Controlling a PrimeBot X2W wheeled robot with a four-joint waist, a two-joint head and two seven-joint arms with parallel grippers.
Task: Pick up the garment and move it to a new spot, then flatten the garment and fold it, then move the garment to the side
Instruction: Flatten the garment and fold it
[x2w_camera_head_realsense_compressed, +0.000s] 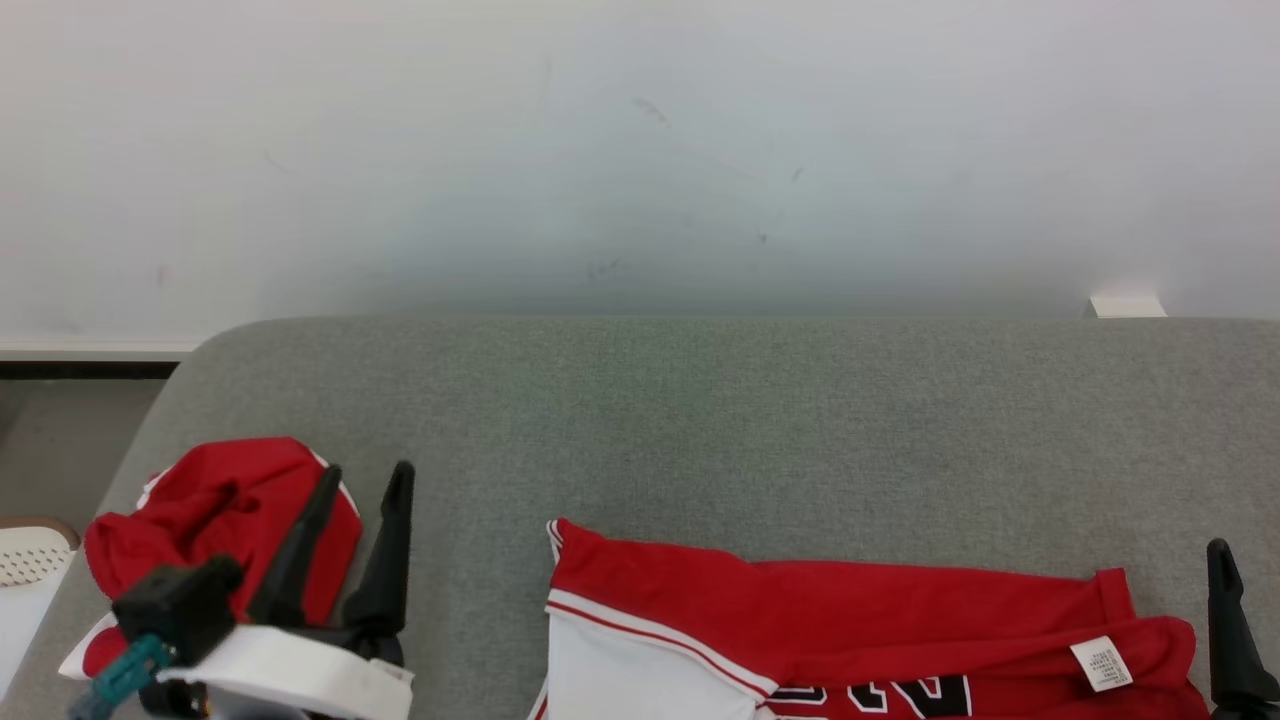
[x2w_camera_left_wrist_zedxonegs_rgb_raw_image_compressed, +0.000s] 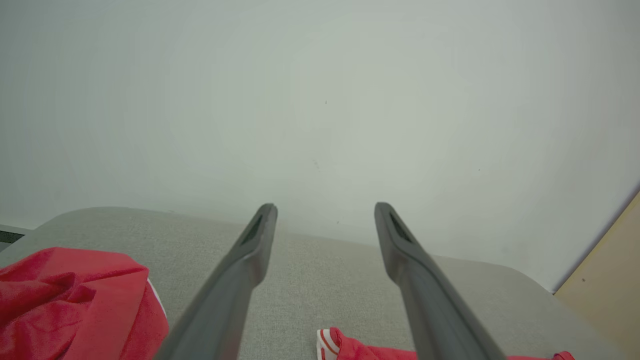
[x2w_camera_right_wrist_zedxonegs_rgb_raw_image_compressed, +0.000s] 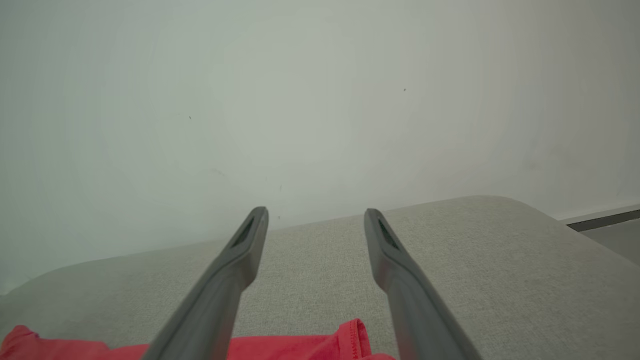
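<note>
The left gripper (x2w_camera_head_realsense_compressed: 367, 470) has a white band (x2w_camera_head_realsense_compressed: 290, 672). Above the white band are two long, thin, black fingers (x2w_camera_head_realsense_compressed: 385, 575) with pointy tips. Beside the white band are a black block (x2w_camera_head_realsense_compressed: 180, 605) and a blue-green piece (x2w_camera_head_realsense_compressed: 122, 680). The right gripper (x2w_camera_right_wrist_zedxonegs_rgb_raw_image_compressed: 315, 212) has dark grey fingers (x2w_camera_right_wrist_zedxonegs_rgb_raw_image_compressed: 225, 282), each with a long slot near its tip.

Your count: garments 2 – crumpled red garment (x2w_camera_head_realsense_compressed: 200, 500) beside left claw (x2w_camera_head_realsense_compressed: 368, 470), red jersey (x2w_camera_head_realsense_compressed: 850, 610) between left claw and right claw (x2w_camera_right_wrist_zedxonegs_rgb_raw_image_compressed: 315, 211) | claws 2 | grey table top 1 | white label (x2w_camera_head_realsense_compressed: 1101, 663) 1
</note>
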